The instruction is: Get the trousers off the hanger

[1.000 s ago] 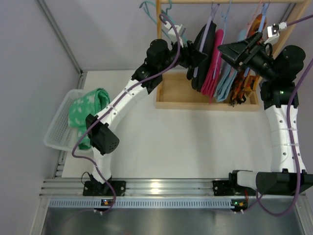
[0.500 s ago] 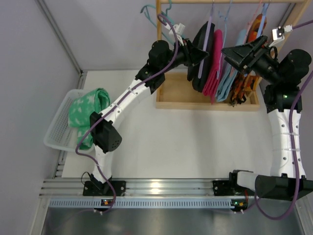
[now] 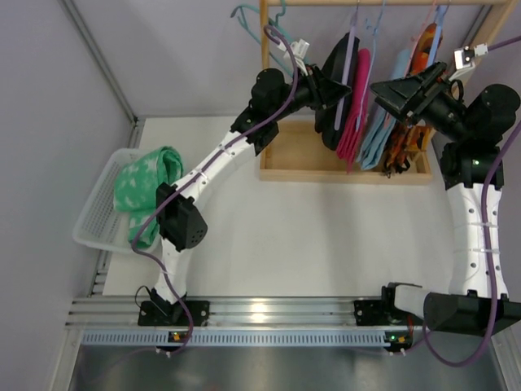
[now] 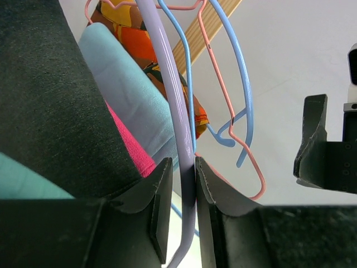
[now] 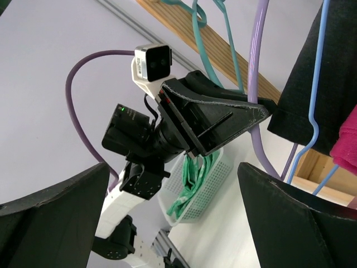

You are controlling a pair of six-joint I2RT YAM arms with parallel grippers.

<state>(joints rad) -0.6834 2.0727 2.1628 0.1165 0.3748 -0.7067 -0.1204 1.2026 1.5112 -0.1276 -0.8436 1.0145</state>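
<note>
Your left hand (image 4: pixel 183 170) is clenched on the lilac hanger (image 4: pixel 170 84), thin smooth wire pinched between both pads. The black trousers (image 4: pixel 50 95) drape over that hanger and touch the hand's side, so the left arm is the nearer one. Their long axis hangs down from the rail toward the base of the wooden rack (image 3: pixel 342 175). The cloth is matte, soft and folded double.

Your right hand (image 3: pixel 389 90) is released, jaws spread wide. It points at the left hand from the other side and holds nothing. The black pair sits between the two hands.

The magenta pair (image 3: pixel 356 106), light blue pair (image 3: pixel 378 130) and orange patterned pair (image 3: pixel 399 147) hang alongside on thin wire hangers. The mint-green pair (image 3: pixel 142 183) lies bunched in the white mesh basket (image 3: pixel 94 220) at the desk (image 3: pixel 309 236) edge.

I reckon the pull goes down along the cloth.
</note>
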